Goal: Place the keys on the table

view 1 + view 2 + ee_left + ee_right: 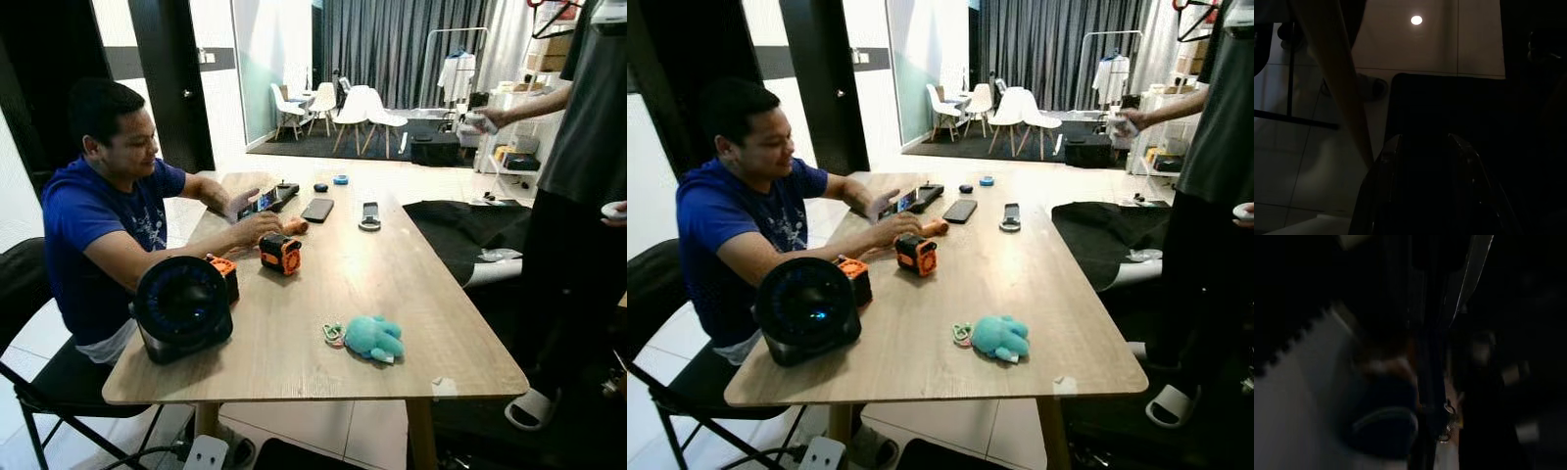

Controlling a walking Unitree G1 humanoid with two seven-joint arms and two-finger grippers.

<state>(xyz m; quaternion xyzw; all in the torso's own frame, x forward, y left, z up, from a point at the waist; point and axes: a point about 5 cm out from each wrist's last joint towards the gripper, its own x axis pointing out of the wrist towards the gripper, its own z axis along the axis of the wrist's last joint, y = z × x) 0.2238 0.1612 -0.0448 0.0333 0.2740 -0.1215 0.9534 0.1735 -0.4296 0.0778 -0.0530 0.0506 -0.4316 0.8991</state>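
Two people share the scene with a long wooden table (pixel 392 284). One sits on a black folding chair (pixel 39 382) at the 9 o'clock side, in a blue T-shirt, one hand (pixel 257 227) resting on the tabletop beside an orange and black tape measure (pixel 280 254). The other stands at 3 o'clock in a dark shirt, one arm stretched toward the back of the room.

Near the front edge of the table, at about 6 o'clock, lies a teal plush toy (pixel 373 338) with a small green clip (pixel 333 333) touching its 9 o'clock side; the clip rests flat on the wood. At 8 o'clock stands a round black fan (pixel 182 307), with a second orange and black object just behind it. Toward 12 o'clock lie a dark phone (pixel 317 210), a black remote-like item (pixel 369 214), a small dark round thing and a blue ring, all apart from one another. A black cloth (pixel 460 230) lies beyond the table's 2 o'clock edge.

The left wrist view is dim: the left gripper (pixel 1422 161) hangs beside the table, its two black fingers parted with a plain gap between them and holding nothing, a wooden table leg (pixel 1334 73) and pale floor tiles beyond. The right wrist view is very dark and blurred; the right gripper (pixel 1437 431) can barely be made out, with some small shiny metal bits near its tip, and I cannot tell whether its fingers are parted or closed.
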